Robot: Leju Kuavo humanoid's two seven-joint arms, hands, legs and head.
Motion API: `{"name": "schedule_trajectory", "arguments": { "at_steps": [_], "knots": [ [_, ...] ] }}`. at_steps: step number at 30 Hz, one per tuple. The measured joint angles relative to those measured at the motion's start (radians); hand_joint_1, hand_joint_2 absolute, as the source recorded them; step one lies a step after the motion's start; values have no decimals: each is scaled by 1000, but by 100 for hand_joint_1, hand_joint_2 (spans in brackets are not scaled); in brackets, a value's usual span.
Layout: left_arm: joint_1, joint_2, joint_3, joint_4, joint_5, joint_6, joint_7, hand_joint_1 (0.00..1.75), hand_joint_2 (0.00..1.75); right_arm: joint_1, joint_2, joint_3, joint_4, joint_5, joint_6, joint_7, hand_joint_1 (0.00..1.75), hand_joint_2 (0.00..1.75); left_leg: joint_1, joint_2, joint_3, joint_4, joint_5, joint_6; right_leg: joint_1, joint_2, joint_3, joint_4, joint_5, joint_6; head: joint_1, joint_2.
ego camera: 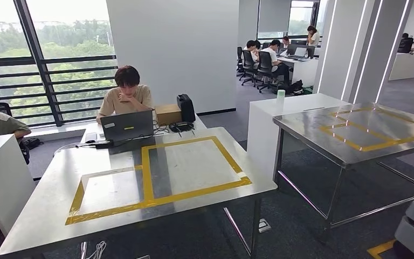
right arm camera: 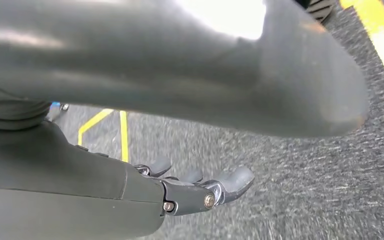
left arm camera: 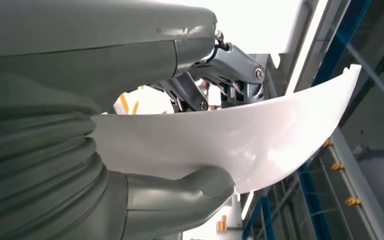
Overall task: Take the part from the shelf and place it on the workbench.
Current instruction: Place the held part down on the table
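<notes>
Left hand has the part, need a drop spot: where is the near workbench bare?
Both yellow-taped rectangles on the workbench are bare: the larger toward the right edge, the smaller left of it. The far edge is crowded with the laptop and cables.

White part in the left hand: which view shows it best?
The left wrist view: the white part spans the frame, gripped between the thumb and fingers of the left hand. The head and right wrist views look elsewhere.

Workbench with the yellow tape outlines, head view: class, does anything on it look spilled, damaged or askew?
Nothing stands out. The steel workbench is clean inside its yellow tape outlines; only a grey laptop and cables sit at its far edge. The curved white plastic part is held in the left hand, not yet set down.
</notes>
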Motion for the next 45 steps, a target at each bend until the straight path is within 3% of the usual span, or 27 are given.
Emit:
{"name": "schedule_trajectory", "arguments": {
  "at_steps": [2, 3, 5, 6, 8, 10, 11, 12, 14, 16, 18, 20, 22, 24, 26, 28, 30, 32, 34, 36, 38, 39, 40, 42, 43, 44, 45],
  "knots": [
    [18, -19, 18, -28, -8, -6, 0, 175, 175, -2, -2, 10, 0, 8, 0, 2, 0, 0, 7, 0, 28, -47, 20, 14, 2, 0, -1, 15, -14, 10, 0, 0],
    [26, -28, 25, -37, -9, -10, 0, 175, 175, -4, -3, 13, 0, 9, 1, 3, 0, 0, 12, 1, 39, -64, 30, 15, 2, 0, -18, 53, -37, 13, 0, 0],
    [41, -43, 36, -46, -11, -19, 1, 175, 175, -5, -3, 17, 0, 9, 1, 3, 0, 0, 14, 3, 43, -71, 31, 13, -4, 0, -78, 170, -94, 24, 0, 0],
    [47, -48, 41, -48, -11, -24, 1, 175, 175, -4, -3, 19, 0, 9, 2, 2, 0, 0, 17, 3, 42, -68, 28, 10, -9, 0, -102, 215, -107, 30, 0, 0],
    [54, -57, 51, -49, -12, -34, 2, 175, 175, -1, -3, 20, 0, 9, 2, -1, 0, 0, 26, 0, 41, -55, 15, -3, -24, 0, -102, 205, -78, 48, 0, 0],
    [54, -62, 61, -48, -11, -42, 1, 175, 175, 0, -3, 21, 0, 10, 1, -2, 0, 0, 37, -5, 33, -25, -7, -26, -41, 1, -49, 99, -25, 70, 1, 0],
    [55, -65, 64, -48, -11, -45, 2, 175, 175, -1, 0, 23, 0, 10, 1, -3, 0, 0, 39, -6, 26, -3, -24, -40, -45, 3, -30, 61, -16, 71, 1, 0],
    [55, -67, 67, -49, -11, -48, 1, 175, 175, -1, 2, 25, 0, 11, 1, -3, 0, 0, 40, -6, 22, 14, -40, -51, -46, 3, -21, 46, -20, 63, 1, 0],
    [56, -71, 72, -50, -10, -51, 0, 175, 175, 1, 4, 28, 0, 12, 1, -3, 0, 0, 40, -7, 25, 27, -64, -66, -40, 1, -21, 56, -44, 32, -1, 0],
    [58, -73, 77, -51, -10, -52, 0, 175, 175, 1, 1, 29, -1, 13, 1, -4, 0, 0, 44, -2, 32, 34, -74, -71, -36, -3, -10, 61, -56, 9, -4, 0],
    [59, -76, 80, -55, -10, -56, 0, 175, 175, 0, 0, 30, -1, 15, 1, -5, 0, 0, 42, 14, -6, 109, -98, -65, -30, -7, 9, 59, -66, -7, -6, 0],
    [62, -80, 83, -58, -10, -60, 1, 175, 175, 1, -1, 30, -1, 16, 1, -5, 0, 0, 31, 24, -101, 252, -131, -53, -21, -12, 28, 55, -80, -16, -7, 0],
    [67, -83, 87, -58, -10, -62, 2, 175, 175, 4, -1, 31, -1, 17, 1, -4, 0, 0, 17, 25, -187, 338, -118, -36, -11, -13, 52, 50, -99, -22, -8, 0],
    [69, -87, 90, -59, -10, -65, 4, 175, 175, 5, 0, 32, -1, 19, 1, -5, 0, 0, -3, 24, -202, 277, -26, -11, -7, -12, 89, 37, -119, -25, -8, 0],
    [70, -92, 93, -64, -10, -70, 7, 175, 175, 6, 2, 33, -1, 20, 0, -6, 0, 0, -27, 25, -169, 134, 78, 16, -5, -9, 127, 15, -139, -22, -8, 0],
    [70, -98, 95, -68, -10, -74, 10, 175, 175, 6, 5, 35, 0, 22, 0, -7, 0, 0, -41, 27, -138, 49, 103, 31, -1, -7, 161, -16, -150, -13, -9, -1],
    [69, -103, 97, -72, -11, -79, 15, 175, 175, 3, 6, 36, 0, 26, 2, -8, 0, 0, -40, 26, -113, 27, 80, 36, 2, -7, 182, -23, -132, -1, -9, -1],
    [69, -110, 100, -75, -11, -84, 17, 175, 175, -1, 5, 37, 0, 30, 6, -11, 0, 0, -36, 21, -73, 3, 62, 43, 3, -6, 148, 55, -87, 5, -7, -1],
    [68, -116, 103, -77, -12, -88, 20, 175, 175, -5, 4, 37, 0, 32, 9, -12, 0, 0, -33, 19, -28, -14, 38, 50, 5, -4, 53, 192, -77, 3, -5, 0],
    [67, -120, 105, -77, -12, -90, 23, 175, 175, -3, 3, 38, 0, 33, 10, -12, 0, 0, -33, 16, 14, -17, 4, 54, 8, -3, -47, 278, -148, 6, -5, 0],
    [67, -122, 107, -77, -12, -91, 24, 175, 175, 4, 2, 38, 0, 34, 10, -12, 0, 0, -33, 9, 64, -17, -36, 54, 9, -3, -114, 270, -238, 11, -4, 0],
    [67, -124, 108, -77, -12, -92, 25, 175, 175, 7, 1, 38, 0, 35, 10, -12, 0, 0, -33, 6, 90, -17, -57, 53, 8, -3, -133, 237, -245, 13, -4, 0],
    [67, -125, 109, -77, -12, -93, 25, 175, 175, 8, 1, 38, 0, 36, 10, -12, 0, 0, -33, 5, 115, -17, -79, 51, 7, -4, -145, 190, -206, 14, -4, 0],
    [66, -126, 110, -75, -12, -94, 27, 175, 175, 10, 0, 39, 1, 37, 11, -11, 0, 0, -35, 4, 154, -13, -124, 45, 8, -7, -157, 88, -27, 12, -5, -1],
    [66, -126, 111, -75, -11, -95, 29, 175, 175, 11, 0, 39, 1, 37, 11, -10, 0, 0, -35, 2, 170, -14, -145, 41, 12, -9, -155, 57, 45, 6, -6, -2],
    [65, -127, 111, -74, -10, -96, 31, 175, 175, 11, 0, 39, 1, 38, 11, -9, 0, 0, -35, 1, 184, -9, -155, 34, 15, -10, -149, 40, 83, -1, -6, -2],
    [64, -127, 112, -74, -9, -98, 33, 175, 175, 8, 0, 39, 1, 38, 11, -9, 0, 0, -33, 0, 190, 4, -154, 27, 18, -10, -136, 39, 80, -10, -6, -2]
  ]
}}
